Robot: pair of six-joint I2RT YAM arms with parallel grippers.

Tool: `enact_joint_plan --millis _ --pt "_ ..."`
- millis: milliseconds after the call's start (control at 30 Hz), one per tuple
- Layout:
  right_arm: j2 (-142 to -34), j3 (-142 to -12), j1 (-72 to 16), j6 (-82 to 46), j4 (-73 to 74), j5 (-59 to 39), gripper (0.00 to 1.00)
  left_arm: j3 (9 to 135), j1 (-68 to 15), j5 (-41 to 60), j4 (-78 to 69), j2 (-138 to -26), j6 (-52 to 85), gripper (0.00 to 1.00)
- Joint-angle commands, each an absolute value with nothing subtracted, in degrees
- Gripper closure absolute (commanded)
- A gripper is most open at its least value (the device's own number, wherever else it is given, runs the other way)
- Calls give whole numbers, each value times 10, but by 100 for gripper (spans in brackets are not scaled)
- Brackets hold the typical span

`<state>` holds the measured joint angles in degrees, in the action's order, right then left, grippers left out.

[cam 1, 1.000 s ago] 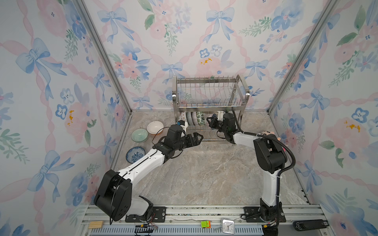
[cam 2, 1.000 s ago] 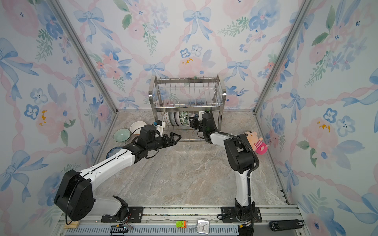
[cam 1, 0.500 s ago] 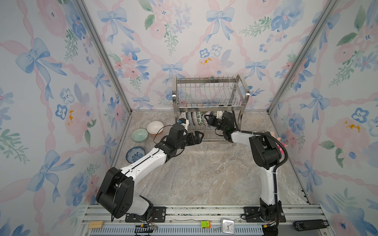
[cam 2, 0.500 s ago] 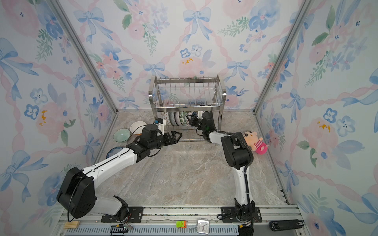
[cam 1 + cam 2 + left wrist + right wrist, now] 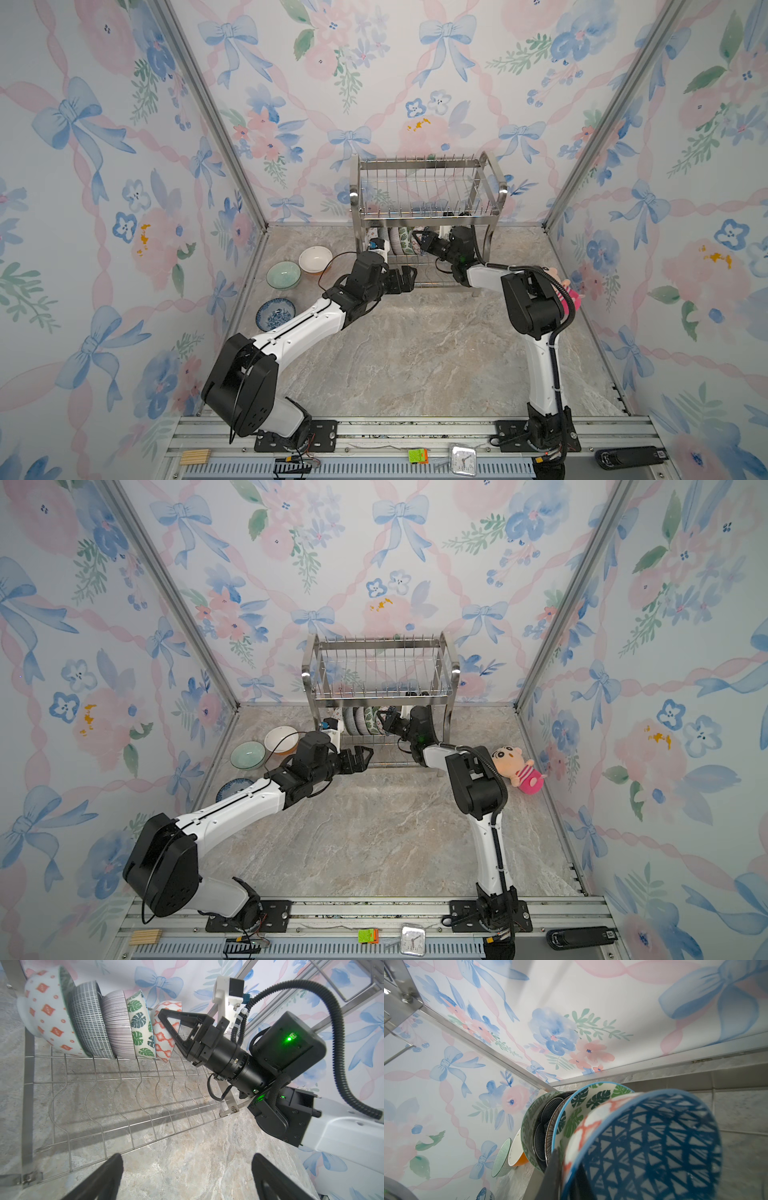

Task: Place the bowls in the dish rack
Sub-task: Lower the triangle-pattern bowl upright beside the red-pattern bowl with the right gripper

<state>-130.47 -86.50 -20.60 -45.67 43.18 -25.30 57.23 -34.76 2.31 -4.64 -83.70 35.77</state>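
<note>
The dish rack [image 5: 424, 165] [image 5: 382, 643] stands at the back wall. On its lower tier several bowls stand on edge in a row: orange-diamond [image 5: 45, 1012], navy-dash [image 5: 89, 1018], striped [image 5: 116, 1022] and green leaf [image 5: 141, 1028]. At the row's end is an orange-lattice bowl [image 5: 164, 1041] [image 5: 654, 1147] with a blue triangle inside, beside the leaf bowl. My right gripper [image 5: 419, 241] [image 5: 566, 1167] is shut on its rim. My left gripper [image 5: 409, 278] [image 5: 187, 1159] hangs open over the tabletop just in front of the lower tier, holding nothing.
Three bowls sit on the table left of the rack: white with orange outside [image 5: 315, 259], pale green [image 5: 283, 274], blue floral [image 5: 275, 312]. A pink plush doll [image 5: 515, 766] lies at the right wall behind my right arm. A small clock [image 5: 463, 459] lies on the front rail.
My right gripper has moved a little left along the lower tier with the lattice bowl, toward the row. The left arm has barely moved.
</note>
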Motion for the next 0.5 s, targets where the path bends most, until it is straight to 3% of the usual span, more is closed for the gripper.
enact_joint_plan --millis 0,467 --pt "-1316 -898 -197 -464 490 -275 100 586 -354 -5 -54 -842 327 2" --pt "-1360 -939 -192 -490 500 -294 99 605 -362 -25 -39 -858 296 2"
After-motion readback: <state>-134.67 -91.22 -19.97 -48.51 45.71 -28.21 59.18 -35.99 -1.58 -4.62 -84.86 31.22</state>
